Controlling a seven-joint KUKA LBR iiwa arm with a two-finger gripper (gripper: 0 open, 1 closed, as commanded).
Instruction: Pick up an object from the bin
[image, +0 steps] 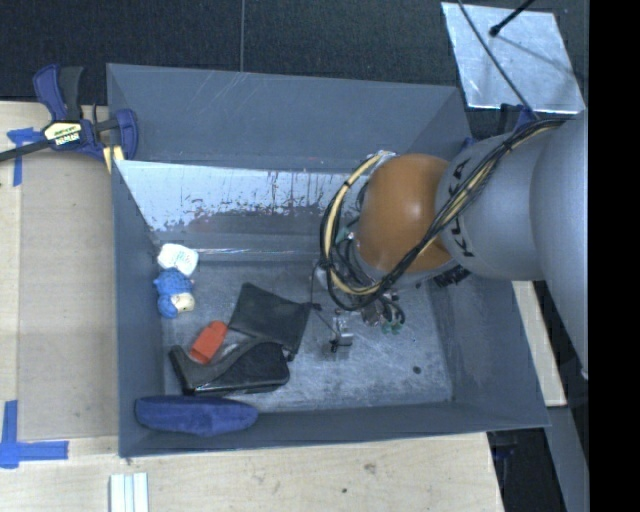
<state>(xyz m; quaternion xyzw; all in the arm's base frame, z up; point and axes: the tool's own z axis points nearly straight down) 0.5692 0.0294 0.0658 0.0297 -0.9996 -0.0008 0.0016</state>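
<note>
My gripper (341, 338) hangs low over the bin floor near the middle, below the orange wrist cover. Its tip sits just right of a dark grey folded cloth-like piece (268, 315). Nothing shows between the fingers. A black flat case (232, 370) lies left of the gripper under the cloth's lower edge, with a small orange block (208, 342) on its left end.
A blue and white toy figure (176, 280) lies by the left wall. A blue oblong thing (195, 414) rests along the front wall at the left. Bare floor lies to the right of the gripper.
</note>
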